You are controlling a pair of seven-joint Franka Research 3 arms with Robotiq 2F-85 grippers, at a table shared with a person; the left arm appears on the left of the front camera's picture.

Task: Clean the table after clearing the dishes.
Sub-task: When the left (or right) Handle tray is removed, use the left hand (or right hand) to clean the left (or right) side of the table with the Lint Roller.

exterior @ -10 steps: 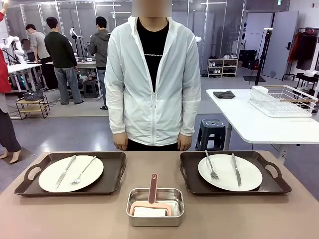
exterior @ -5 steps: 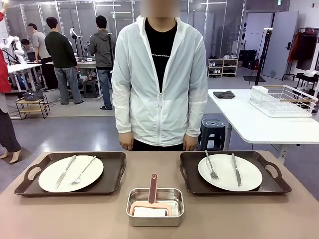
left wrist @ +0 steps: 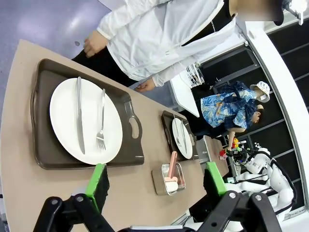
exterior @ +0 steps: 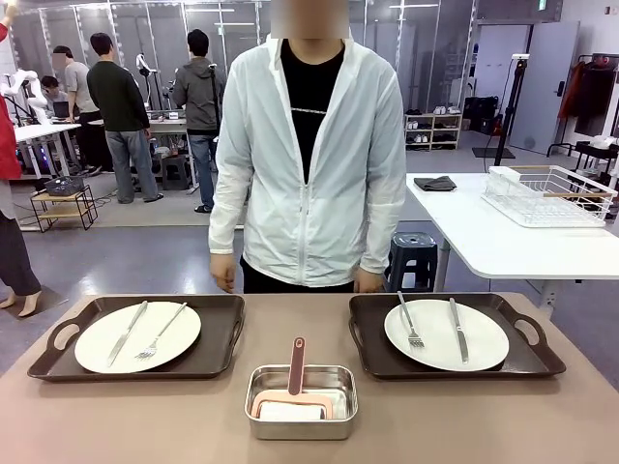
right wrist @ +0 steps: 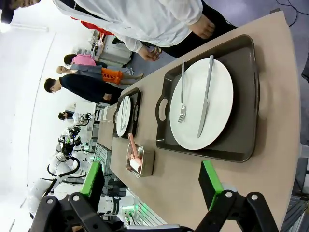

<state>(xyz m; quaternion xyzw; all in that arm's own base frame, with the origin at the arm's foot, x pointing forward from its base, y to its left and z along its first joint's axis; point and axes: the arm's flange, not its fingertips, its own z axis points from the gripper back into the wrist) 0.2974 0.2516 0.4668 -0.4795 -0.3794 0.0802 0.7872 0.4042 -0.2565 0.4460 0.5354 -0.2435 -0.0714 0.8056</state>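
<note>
On the brownish table two dark trays each hold a white plate with a knife and a fork: one plate at picture left, the other plate at picture right. My left gripper hangs open above the table's near side, looking over the left plate on its tray. The right gripper is open too, above the table's near side, looking toward the right plate and its tray. Nothing is between either pair of green pads.
A small steel pan with a pink-handled white roller sits between the trays near the front edge. A person in a white jacket stands at the far edge, hands down. A white side table with a wire rack is at right.
The person has shifted a little toward picture right and turned slightly. Nothing on the table has moved.
</note>
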